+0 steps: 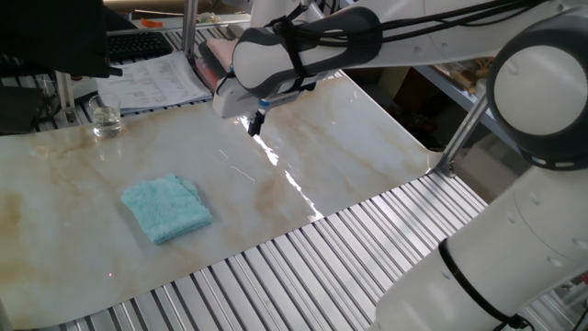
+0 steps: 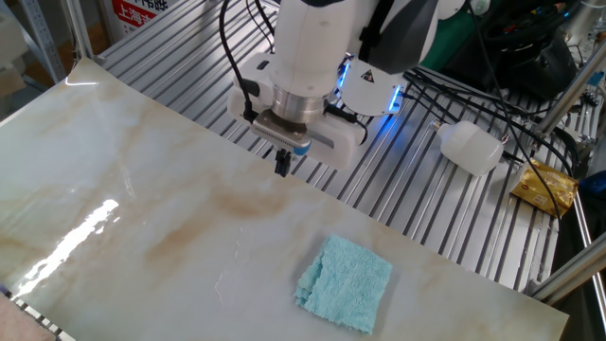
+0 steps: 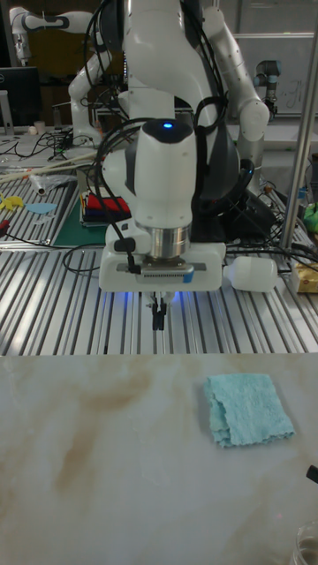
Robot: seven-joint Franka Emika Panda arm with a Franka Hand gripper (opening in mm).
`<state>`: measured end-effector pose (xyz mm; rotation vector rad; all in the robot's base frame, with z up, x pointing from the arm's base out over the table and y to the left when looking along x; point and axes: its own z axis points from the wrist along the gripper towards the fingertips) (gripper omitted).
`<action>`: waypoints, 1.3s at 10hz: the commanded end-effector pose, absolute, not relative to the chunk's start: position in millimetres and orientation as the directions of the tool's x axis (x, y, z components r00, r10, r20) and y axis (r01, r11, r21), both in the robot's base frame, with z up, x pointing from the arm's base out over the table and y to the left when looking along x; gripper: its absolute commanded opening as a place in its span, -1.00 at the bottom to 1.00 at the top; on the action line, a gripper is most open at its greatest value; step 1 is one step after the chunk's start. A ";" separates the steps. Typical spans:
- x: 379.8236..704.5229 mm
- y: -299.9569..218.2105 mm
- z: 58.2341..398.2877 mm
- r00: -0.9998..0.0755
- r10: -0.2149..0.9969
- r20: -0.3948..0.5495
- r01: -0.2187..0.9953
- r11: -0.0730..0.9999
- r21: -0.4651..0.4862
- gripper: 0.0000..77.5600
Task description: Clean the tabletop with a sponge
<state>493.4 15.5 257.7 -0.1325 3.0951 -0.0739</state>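
Observation:
The sponge [image 1: 166, 209] is a light-blue, cloth-like square lying flat on the cream marble-look tabletop [image 1: 358, 147]. It also shows in the other fixed view [image 2: 346, 282] and the tall view [image 3: 250, 410]. My gripper [image 1: 256, 124] hangs above the far edge of the tabletop [image 2: 114, 218], well apart from the sponge, pointing straight down. Its two dark fingers are pressed together with nothing between them, as the other fixed view [image 2: 282, 166] and the tall view [image 3: 158, 320] both show. Brown streaks cross the tabletop [image 3: 132, 459] below it.
A small glass [image 1: 106, 120] stands at one edge of the sheet, with papers [image 1: 152, 78] behind it. On the ribbed grey slats [image 2: 407, 204] lie a white bottle [image 2: 471, 147] and a yellow packet [image 2: 544, 187]. A metal post [image 1: 469, 115] rises by the sheet's corner.

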 end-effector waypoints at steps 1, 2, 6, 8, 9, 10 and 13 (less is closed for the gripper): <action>494.3 15.7 254.5 -0.995 -0.085 -0.043 -0.083 0.995 -0.049 -1.00; 494.4 15.8 252.0 -0.995 -0.086 -0.044 -0.084 0.995 -0.046 -1.00; 495.2 16.1 243.1 -0.995 -0.087 -0.044 -0.086 0.996 -0.038 -1.00; 497.1 15.6 240.4 -0.997 -0.071 -0.039 -0.070 0.997 -0.037 -1.00; 497.3 15.6 239.6 -0.997 -0.066 -0.035 -0.065 0.997 -0.036 -1.00; 497.2 15.8 237.8 -0.998 -0.058 -0.026 -0.058 0.998 -0.034 -1.00; 494.7 23.4 219.2 -1.000 -0.001 0.009 -0.001 1.000 -0.030 -1.00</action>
